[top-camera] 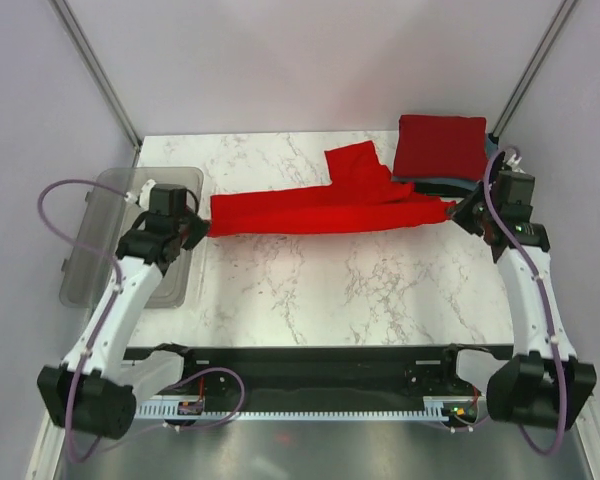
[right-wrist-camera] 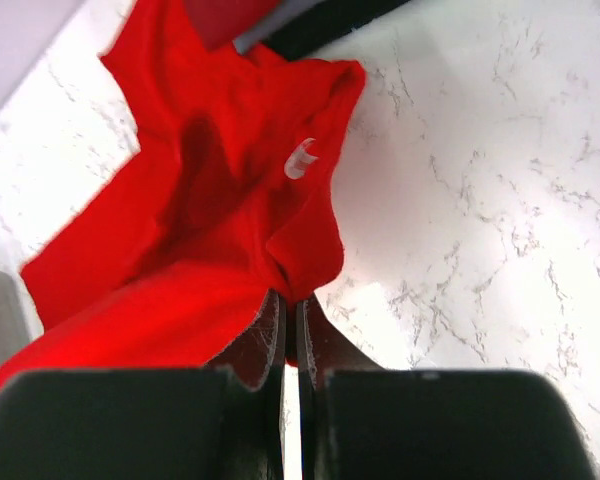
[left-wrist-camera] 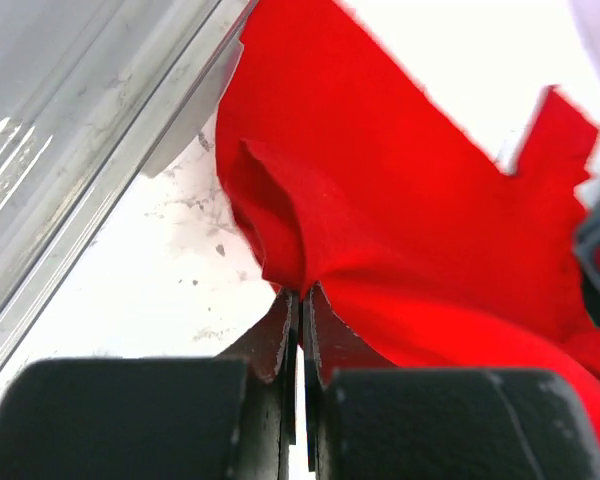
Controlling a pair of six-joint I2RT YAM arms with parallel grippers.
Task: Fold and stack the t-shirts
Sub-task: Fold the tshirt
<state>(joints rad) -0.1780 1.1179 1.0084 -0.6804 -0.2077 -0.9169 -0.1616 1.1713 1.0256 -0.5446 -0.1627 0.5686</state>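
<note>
Double grip on the red tee (top-camera: pixel 320 212)! Pinched at its left end by the left claw (top-camera: pixel 202 228), pressed tight on a fold of cloth right beside the bin (top-camera: pixel 90 250). Pinched at the other end by the right claw (top-camera: pixel 460 212), clamped just as tight on a bunched edge near the collar. Pulled out long from left to right across the middle of the marble surface (top-camera: pixel 330 290), with one sleeve poking toward the far side. Hard to tell whether lifted clear or brushing the marble.

Up close from the right wrist: small white label (right-wrist-camera: pixel 300 160) inside the neck, too small to read, no lettering made out.

Over in the far right corner, just beside that end: folded tee (top-camera: pixel 440 145), also red, on top of a stack, with a grey-blue tee (right-wrist-camera: pixel 275 25) under it and a black tee (right-wrist-camera: pixel 330 20) lower down.
</note>
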